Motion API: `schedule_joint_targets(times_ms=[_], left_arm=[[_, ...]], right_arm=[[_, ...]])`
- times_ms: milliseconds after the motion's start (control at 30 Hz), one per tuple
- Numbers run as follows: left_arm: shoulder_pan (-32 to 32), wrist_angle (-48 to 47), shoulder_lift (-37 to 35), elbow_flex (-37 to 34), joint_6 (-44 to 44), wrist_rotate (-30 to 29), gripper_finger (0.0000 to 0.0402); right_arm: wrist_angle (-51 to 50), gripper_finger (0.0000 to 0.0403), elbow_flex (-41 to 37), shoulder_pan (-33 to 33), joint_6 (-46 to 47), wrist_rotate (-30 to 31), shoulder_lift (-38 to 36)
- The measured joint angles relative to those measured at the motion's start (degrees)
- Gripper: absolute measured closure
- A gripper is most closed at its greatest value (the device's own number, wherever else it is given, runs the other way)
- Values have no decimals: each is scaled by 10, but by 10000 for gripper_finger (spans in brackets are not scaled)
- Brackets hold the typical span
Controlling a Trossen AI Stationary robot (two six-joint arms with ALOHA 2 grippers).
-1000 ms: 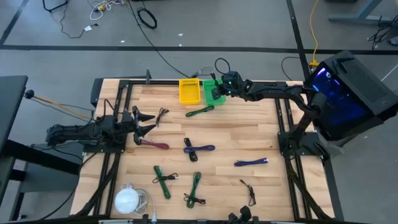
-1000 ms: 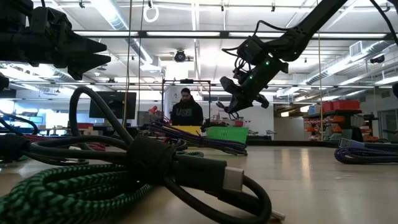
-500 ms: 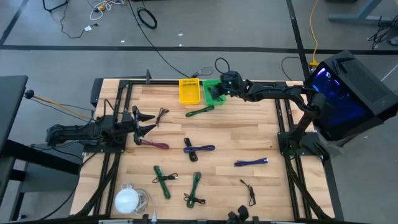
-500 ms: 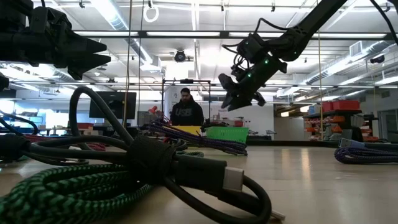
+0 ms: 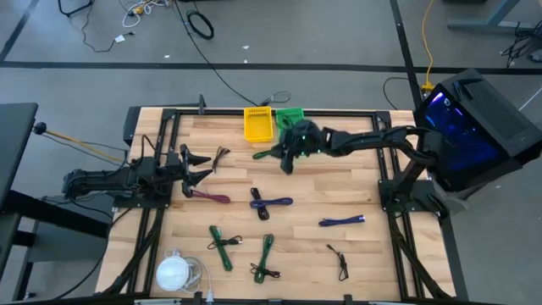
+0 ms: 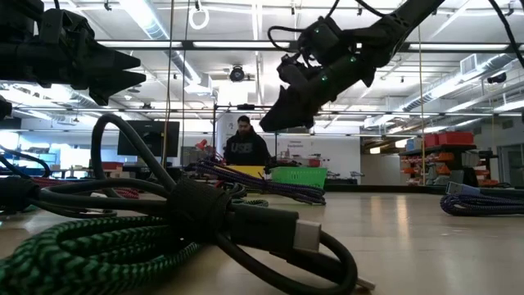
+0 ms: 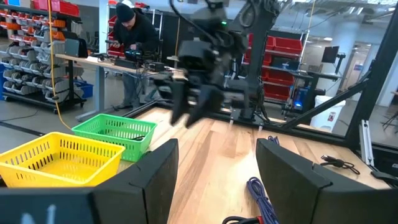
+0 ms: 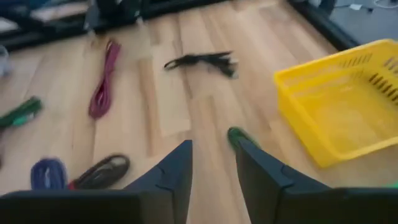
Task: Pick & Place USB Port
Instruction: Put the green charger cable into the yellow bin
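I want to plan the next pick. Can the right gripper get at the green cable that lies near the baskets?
Probably yes. The right gripper hangs open just above the green cable, and nothing lies between them; the yellow basket stands beside, not in the way.

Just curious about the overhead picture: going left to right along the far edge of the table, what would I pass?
Yellow basket → green basket → right gripper, hovering just in front of the baskets.

Bright overhead strip lighting, blurred right wrist view
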Motion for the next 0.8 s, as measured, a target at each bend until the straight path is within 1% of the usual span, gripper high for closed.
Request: schedule_joint_targets(times_ms=[100, 200, 333, 433, 567, 800], left_arm=[[0, 0, 0, 0, 0, 0, 181], [0, 0, 0, 0, 1, 0, 181], [0, 0, 0, 0, 1, 0, 181], [0, 0, 0, 0, 1, 0, 181], [0, -1, 0, 0, 2, 0, 181], [0, -5, 0, 0, 2, -1, 181]], right_arm=[[-25, 282, 0, 14, -13, 18, 0], [-43, 275, 0, 28, -39, 60, 0], [-49, 257, 0, 32, -59, 52, 1], [-41, 243, -1, 33, -72, 59, 11], [-10, 224, 6, 34, -77, 54, 39], [-9, 204, 78, 33, -106, 68, 109]])
